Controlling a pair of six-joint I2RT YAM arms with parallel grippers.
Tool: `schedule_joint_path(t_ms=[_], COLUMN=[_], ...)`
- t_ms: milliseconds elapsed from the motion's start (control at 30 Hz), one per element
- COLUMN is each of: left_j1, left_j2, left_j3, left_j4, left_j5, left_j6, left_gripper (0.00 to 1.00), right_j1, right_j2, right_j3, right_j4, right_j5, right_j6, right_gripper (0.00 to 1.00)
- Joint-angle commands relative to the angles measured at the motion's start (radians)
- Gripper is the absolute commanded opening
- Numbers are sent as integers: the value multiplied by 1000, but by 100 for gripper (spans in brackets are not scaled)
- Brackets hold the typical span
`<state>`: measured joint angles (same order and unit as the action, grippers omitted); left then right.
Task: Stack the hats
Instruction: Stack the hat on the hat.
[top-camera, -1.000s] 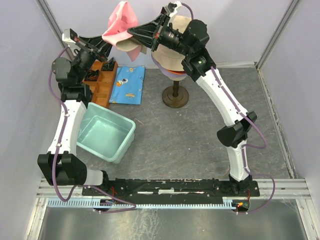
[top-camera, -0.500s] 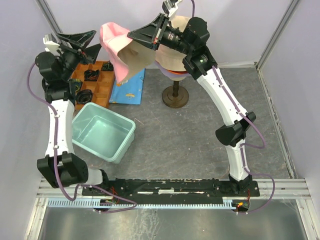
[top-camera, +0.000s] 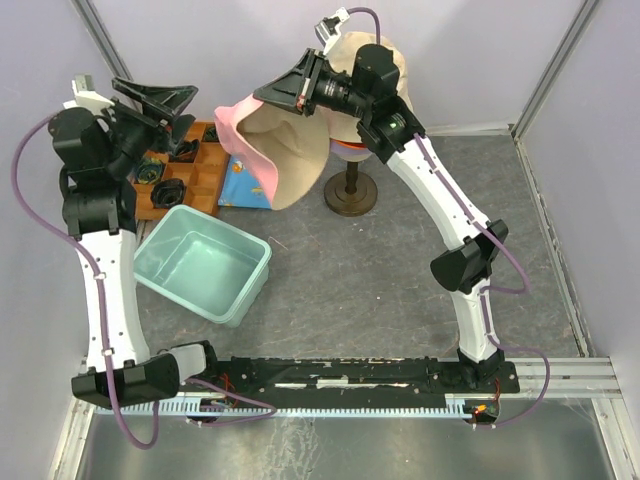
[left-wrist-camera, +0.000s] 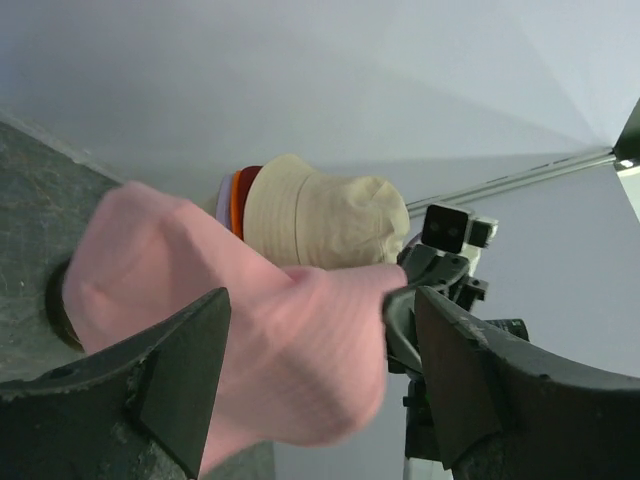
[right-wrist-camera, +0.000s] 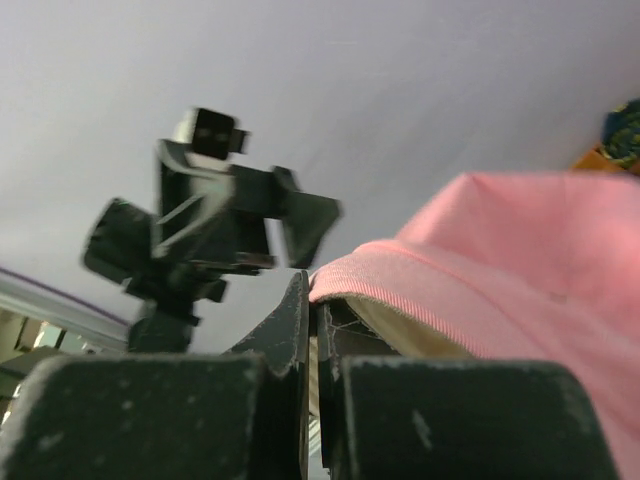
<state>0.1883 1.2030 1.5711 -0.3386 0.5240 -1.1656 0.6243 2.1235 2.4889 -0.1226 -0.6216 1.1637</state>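
Grey worktop (top-camera: 400, 280) and pale walls make up this little room, and near the back stands a mannequin stand (top-camera: 351, 192). On top of it sit four hats, one over the other. The cream hat (left-wrist-camera: 325, 215) is outermost. Under it peek the rims of the dark red hat (left-wrist-camera: 248, 185), the orange hat (left-wrist-camera: 236, 200) and the lavender hat (left-wrist-camera: 221, 200).

The pink hat (top-camera: 285, 150) hangs in the air just beside the stand, on the side where the blue cloth (top-camera: 240, 185) lies. The right tool (right-wrist-camera: 312, 320) is pinched tight on its rim, so the hat dangles with its open mouth turned toward the pile. I think it is held that way so it can slip over the cream hat. It looks like the last hat to go on.

The left tool (top-camera: 188, 105) is well away from the stand, up above the wooden tray (top-camera: 205, 175). Its two fingers are spread wide with nothing between them. It seems to be keeping out of the way.

A green tub (top-camera: 248, 292) sits nearer the arms than the stand does.

I can read no words or labels anywhere. The blue cloth has tiny pictures, but they are too small to make out.
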Motion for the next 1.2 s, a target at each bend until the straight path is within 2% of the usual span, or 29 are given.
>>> schedule_joint_path(t_ms=[0,100,233,367,433,500,633,733,867,1033,1167], left_j1=[-2,-4,-23,-24,-28,-36,-46,-72,-138,-303,-355], left_j2=[-26,-47,-99,-128,-161,-205,-249,-248,-217,-144,-33], left_j3=[157,196,153,35,-60,-135,-158,-138,-108,-63,61], left_j4=[-164,-224,-225,-218,-145,-105,-147,-263,-344,-337,-285], left_j5=[-36,-52,-60,30,86,84,110,49,-123,-446,-557], left_j6=[202,303,366,266,174,122,183,323,469,538,578], left_gripper=[80,80,80,80,79,79,76,72,68,68,68], right_j1=[-2,-2,-1,0,0,1,-1,-1,-1,-1,-1], right_j2=[-25,-24,-40,-59,-57,-58,-53,-49,-40,-36,-43], right_j3=[26,27,-6,-42,-37,-38,-44,-45,-30,-32,-25], right_j4=[-100,-164,-190,-174,-177,-182,-199,-204,-230,-241,-274], right_j5=[77,127,212,264,272,280,287,286,293,291,297], right_j6=[-120,-155,-168,-182,-187,-190,-194,-178,-169,-161,-190], right_gripper=[0,0,0,0,0,0,0,0,0,0,0])
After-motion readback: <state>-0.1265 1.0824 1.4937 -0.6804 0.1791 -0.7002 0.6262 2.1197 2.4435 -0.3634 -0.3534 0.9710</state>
